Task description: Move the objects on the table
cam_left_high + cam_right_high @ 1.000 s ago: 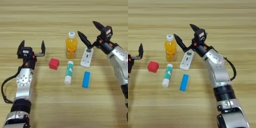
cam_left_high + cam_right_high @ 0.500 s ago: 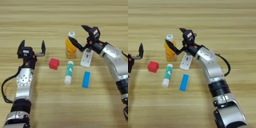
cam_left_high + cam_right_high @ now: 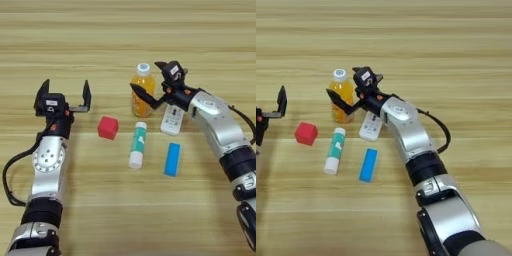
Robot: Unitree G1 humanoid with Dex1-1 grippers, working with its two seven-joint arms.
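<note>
The right arm reaches in from the right with its elbow bent, and the right gripper point(image 3: 150, 80) stands spread wide around the orange juice bottle point(image 3: 141, 90), one finger in front of the bottle and one behind; whether either touches it is hard to tell. The white remote point(image 3: 173, 119) lies just beneath the wrist. The left gripper point(image 3: 64, 94) is parked at the left of the table point(image 3: 125, 30), fingers apart and pointing forward, holding nothing.
</note>
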